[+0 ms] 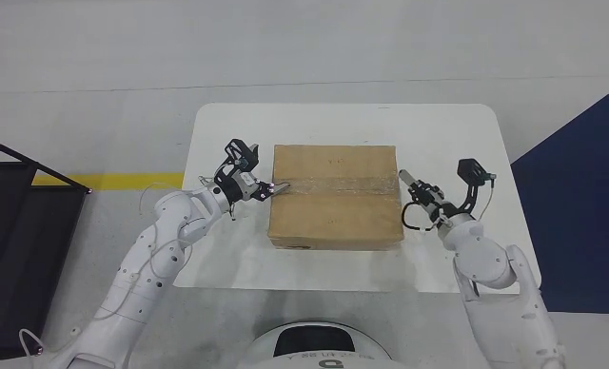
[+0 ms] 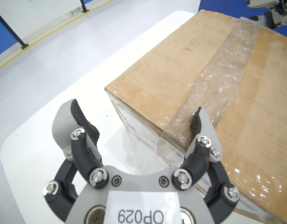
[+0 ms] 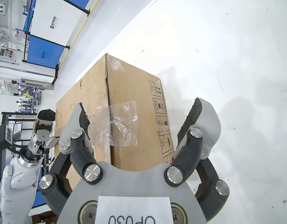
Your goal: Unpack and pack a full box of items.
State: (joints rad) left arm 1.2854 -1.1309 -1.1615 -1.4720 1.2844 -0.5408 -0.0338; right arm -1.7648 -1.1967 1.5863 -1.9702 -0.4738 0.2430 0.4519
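A closed brown cardboard box (image 1: pixel 335 195) sits in the middle of the white table (image 1: pixel 238 126), its top seam sealed with clear tape (image 2: pixel 218 80). My left gripper (image 2: pixel 136 111) is open at the box's left end, level with the taped seam, one finger over the tape's edge. At the box's right end my right gripper (image 3: pixel 140 110) stands open, with a loose flap of clear tape (image 3: pixel 122 122) between its fingers. The left gripper (image 1: pixel 271 189) and right gripper (image 1: pixel 407 179) face each other across the box.
The table has bare room behind the box and a strip in front of it. A black frame (image 1: pixel 29 188) stands on the floor to the left, beside a yellow floor line (image 1: pixel 114 180). A dark blue panel (image 1: pixel 571 207) is at the right.
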